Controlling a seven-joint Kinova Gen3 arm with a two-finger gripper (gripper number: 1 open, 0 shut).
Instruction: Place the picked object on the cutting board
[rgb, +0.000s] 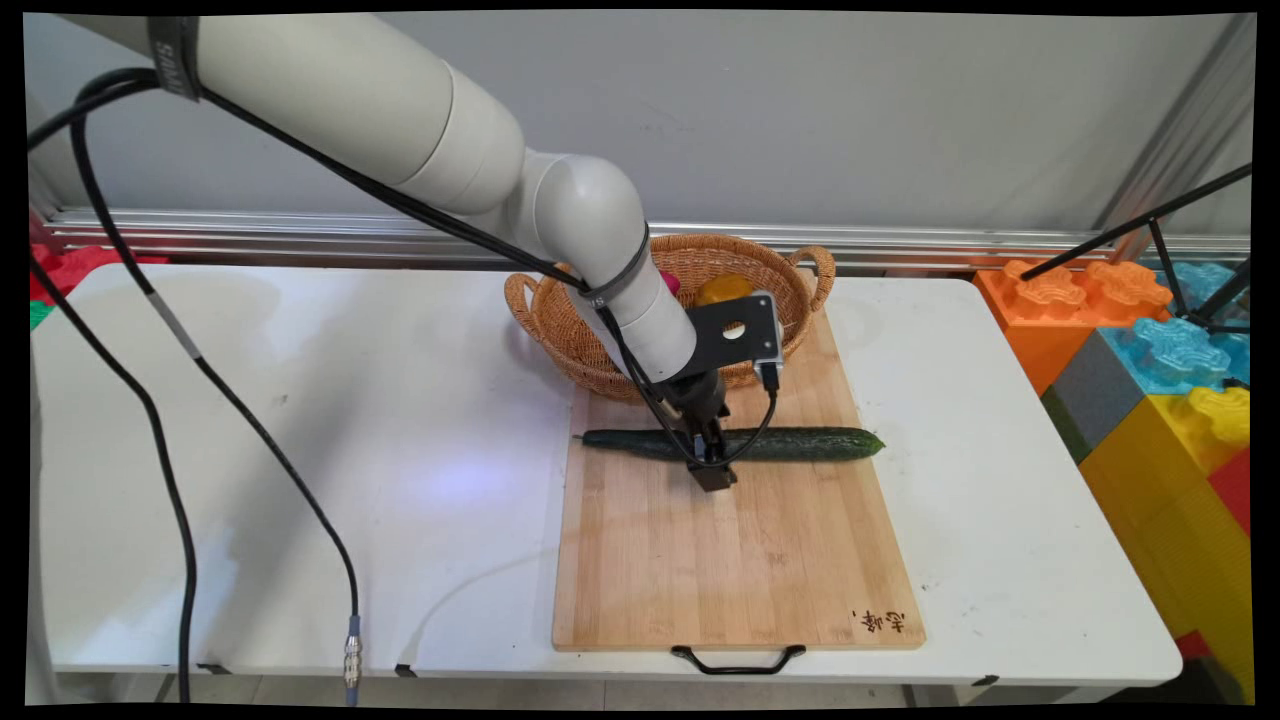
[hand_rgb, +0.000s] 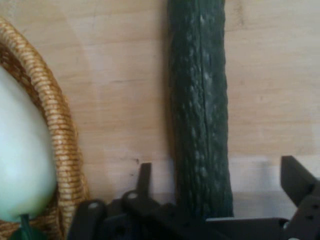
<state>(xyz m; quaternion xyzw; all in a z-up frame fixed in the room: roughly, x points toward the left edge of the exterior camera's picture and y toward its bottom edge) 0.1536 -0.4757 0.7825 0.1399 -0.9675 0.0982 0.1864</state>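
**A:** Where is the gripper (rgb: 712, 470)?

**B:** Just right of the frame's centre in the main view, down low at a long dark green cucumber (rgb: 760, 444) that lies crosswise on a bamboo cutting board (rgb: 740, 560). The board sits on the white table (rgb: 300, 450), with a black handle at its near edge and a small burnt-in mark in its lower right corner.

**A:** Has it closed on the cucumber?

**B:** No. In the hand view the fingers (hand_rgb: 299, 177) are spread apart with the cucumber (hand_rgb: 200, 110) running up between them; there is a clear gap of bare board on the right side, and the left finger stands just beside the skin. I cannot tell whether that one touches.

**A:** What else is near?

**B:** A woven wicker basket (rgb: 780, 270) with two loop handles sits at the board's far end, partly behind the arm. An orange-yellow fruit (rgb: 722, 289) shows inside it, and a bit of something pink beside that. In the hand view the basket's rim (hand_rgb: 60, 130) curves down the left edge, with a pale rounded thing (hand_rgb: 22, 155) inside it.

**A:** And off the table?

**B:** Large toy building blocks (rgb: 1150, 340) in orange, blue, grey and yellow are stacked at the right of the frame.
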